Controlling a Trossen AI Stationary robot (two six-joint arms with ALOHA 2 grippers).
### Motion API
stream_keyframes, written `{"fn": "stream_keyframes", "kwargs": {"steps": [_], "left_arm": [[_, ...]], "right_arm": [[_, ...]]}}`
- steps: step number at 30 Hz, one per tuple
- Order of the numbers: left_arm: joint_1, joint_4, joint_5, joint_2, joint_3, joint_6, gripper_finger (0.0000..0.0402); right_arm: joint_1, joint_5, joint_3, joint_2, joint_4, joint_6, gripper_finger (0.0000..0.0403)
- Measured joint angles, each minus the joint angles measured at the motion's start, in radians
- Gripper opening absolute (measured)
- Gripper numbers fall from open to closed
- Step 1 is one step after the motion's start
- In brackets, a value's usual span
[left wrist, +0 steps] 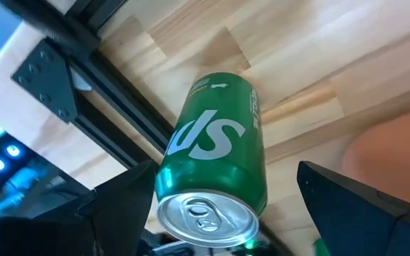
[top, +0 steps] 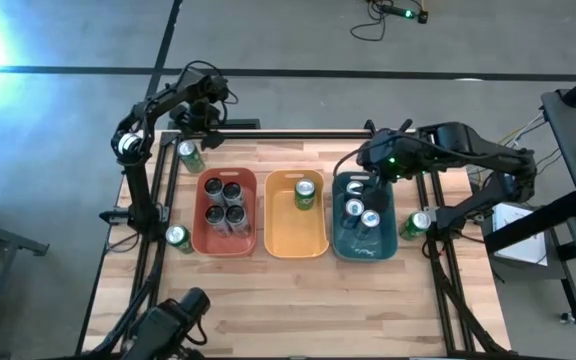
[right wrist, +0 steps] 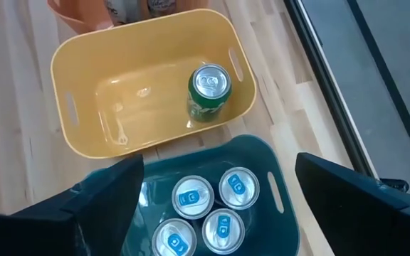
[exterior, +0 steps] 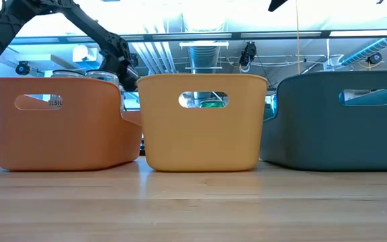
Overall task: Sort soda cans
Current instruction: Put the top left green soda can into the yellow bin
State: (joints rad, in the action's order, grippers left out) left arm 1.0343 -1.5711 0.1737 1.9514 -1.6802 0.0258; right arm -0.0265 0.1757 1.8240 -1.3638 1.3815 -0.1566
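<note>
Green can [left wrist: 216, 163] between spread fingers [left wrist: 123, 203]

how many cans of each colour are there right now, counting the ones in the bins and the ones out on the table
green cans: 4
dark cans: 4
silver-blue cans: 4
total: 12

Three bins stood side by side mid-table: red bin [top: 208, 243] packed with dark cans [top: 224, 202], little room. Orange bin [top: 295, 243] mostly free, one green can [top: 306, 194] at far end. Teal bin [top: 363, 250] held silver-blue cans [right wrist: 206, 212] at far end under right gripper [top: 368, 160]. Near half of table [top: 298, 310] open. Frame rails [top: 148, 250] flanked both sides.
</note>
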Motion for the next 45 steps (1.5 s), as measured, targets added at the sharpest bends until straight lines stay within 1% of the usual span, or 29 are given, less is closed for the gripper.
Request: {"fn": "stream_keyframes", "kwargs": {"steps": [5, 8, 10, 17, 22, 24, 28, 33, 35, 37, 45], "left_arm": [[0.0, 0.0, 0.004, 0.008, 0.0, 0.15, 0.0328], [0.0, 0.0, 0.036, 0.016, 0.001, 0.232, 0.0328], [0.002, 0.0, 0.072, 0.032, 0.001, 0.254, 0.0328], [-0.01, 0.0, 0.079, 0.086, 0.004, 0.262, 0.0328], [-0.04, 0.0, 0.08, 0.093, 0.023, 0.288, 0.0327], [-0.041, 0.0, 0.104, 0.093, 0.039, 0.283, 0.0327], [-0.04, 0.001, 0.197, 0.085, 0.104, 0.251, 0.0327], [-0.042, -0.001, 0.201, 0.06, 0.227, 0.273, 0.0327], [-0.051, -0.002, 0.215, 0.058, 0.256, 0.293, 0.0327], [-0.058, 0.0, 0.232, 0.055, 0.262, 0.299, 0.0327], [-0.057, 0.0, 0.232, 0.053, 0.246, 0.297, 0.0327]], "right_arm": [[0.0, -0.005, 0.0, 0.002, 0.006, -0.03, 0.0364], [0.0, -0.028, 0.0, 0.002, 0.02, -0.062, 0.0364], [0.001, -0.03, 0.0, 0.002, 0.025, -0.074, 0.0364], [0.002, -0.049, 0.0, 0.002, 0.026, -0.08, 0.0364], [0.002, -0.049, 0.0, 0.002, 0.027, -0.078, 0.0364], [0.002, -0.049, 0.0, 0.002, 0.027, -0.078, 0.0364], [0.002, -0.049, -0.001, 0.002, 0.027, -0.079, 0.0364], [0.002, -0.049, -0.002, 0.002, 0.028, -0.078, 0.0364], [0.002, -0.048, -0.003, 0.002, 0.028, -0.072, 0.0364], [0.002, -0.048, -0.003, 0.002, 0.027, -0.066, 0.0364], [0.002, -0.048, -0.003, 0.002, 0.027, -0.06, 0.0364]]}}
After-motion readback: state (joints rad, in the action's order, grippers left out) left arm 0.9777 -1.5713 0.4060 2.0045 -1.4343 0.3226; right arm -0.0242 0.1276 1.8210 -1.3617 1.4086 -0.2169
